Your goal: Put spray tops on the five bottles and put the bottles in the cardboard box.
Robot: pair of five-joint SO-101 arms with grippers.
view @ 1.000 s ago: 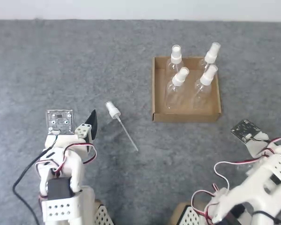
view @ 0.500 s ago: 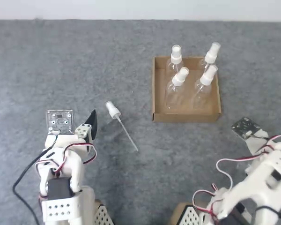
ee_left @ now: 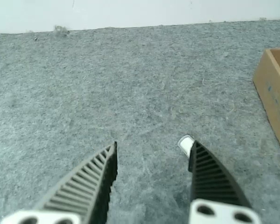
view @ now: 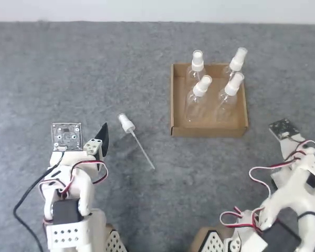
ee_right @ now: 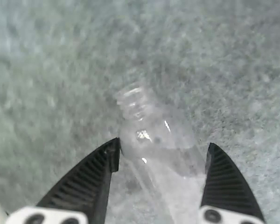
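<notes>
Four capped bottles (view: 195,103) sit in the cardboard box (view: 209,130) on the far right of the grey felt worktop (view: 68,68), white spray heads pointing toward the far wall. The fifth bottle (ee_right: 149,135), clear and uncapped, lies on the felt with its threaded neck pointing away from the right arm (view: 299,189). That arm's jaws are spread wide, one black finger on either side of the bottle's shoulder; whether either finger touches the plastic cannot be told.

The last spray top (view: 127,124) lies loose on the worktop left of the box, well apart from it, its thin dip tube trailing toward the near edge. The left arm (view: 68,210) sits near the front left. Its jaws are parted and hold nothing, with the spray top's white tip just beside one finger in the left wrist view.

Faint blue marks show on the outer wall of the box in the left wrist view, too small to read. No other writing can be made out.

Against a second ago, the right arm's wrist sits farther right and farther from the near edge in the high view, and the arm's body is closer to the right border. The left arm, the spray top, the box and its four bottles lie as they did.
</notes>
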